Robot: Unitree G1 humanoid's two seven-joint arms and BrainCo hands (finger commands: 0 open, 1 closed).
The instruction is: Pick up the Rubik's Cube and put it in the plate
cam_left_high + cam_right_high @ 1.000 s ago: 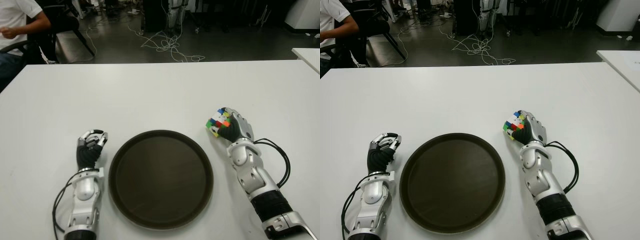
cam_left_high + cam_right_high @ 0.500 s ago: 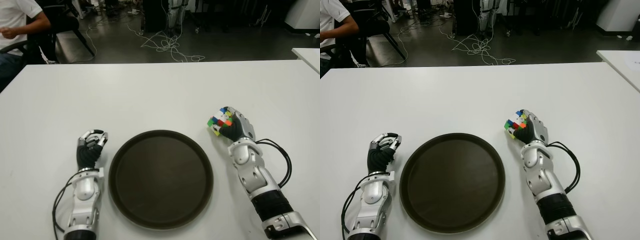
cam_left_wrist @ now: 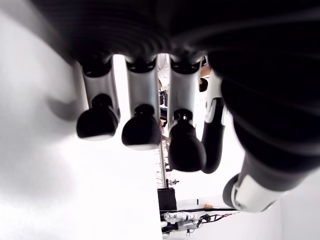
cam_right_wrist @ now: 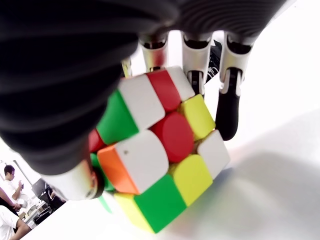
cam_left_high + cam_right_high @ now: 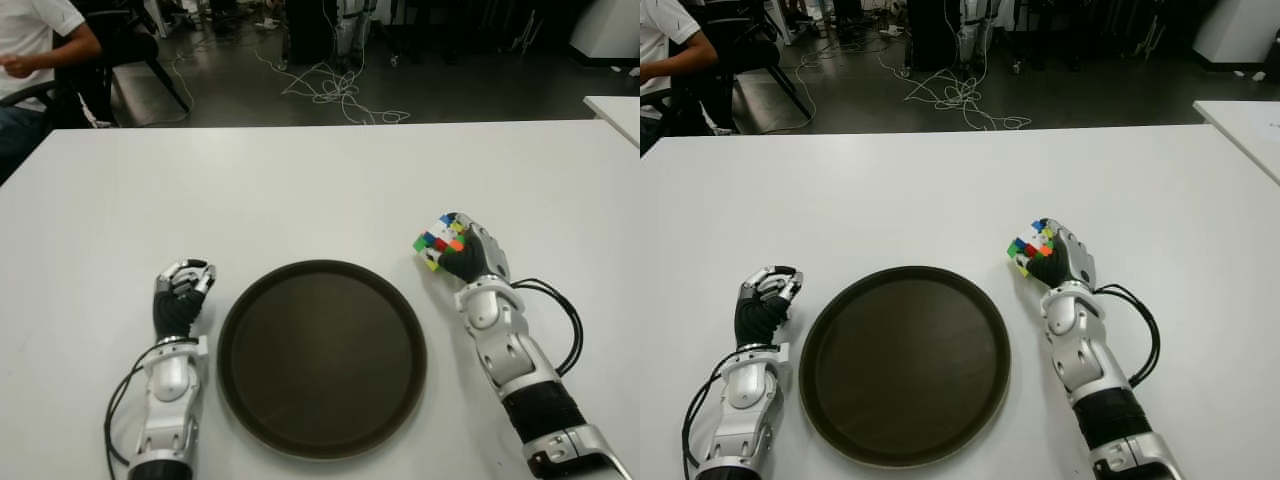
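My right hand (image 5: 462,250) is closed around the Rubik's Cube (image 5: 437,240), a scrambled cube of mixed colours, held a little above the white table to the right of the plate. In the right wrist view the cube (image 4: 160,150) fills the palm, with the fingers (image 4: 231,97) wrapped round its far side. The round dark brown plate (image 5: 322,356) lies between my two hands with nothing on it. My left hand (image 5: 180,295) shows just left of the plate, fingers (image 3: 142,125) curled and holding nothing.
The white table (image 5: 300,190) stretches wide behind the plate. A black cable (image 5: 560,320) loops beside my right forearm. A person (image 5: 30,60) sits at the far left beyond the table. Loose cables (image 5: 335,85) lie on the floor behind.
My right hand has lifted the cube slightly. The left hand and plate have not moved.
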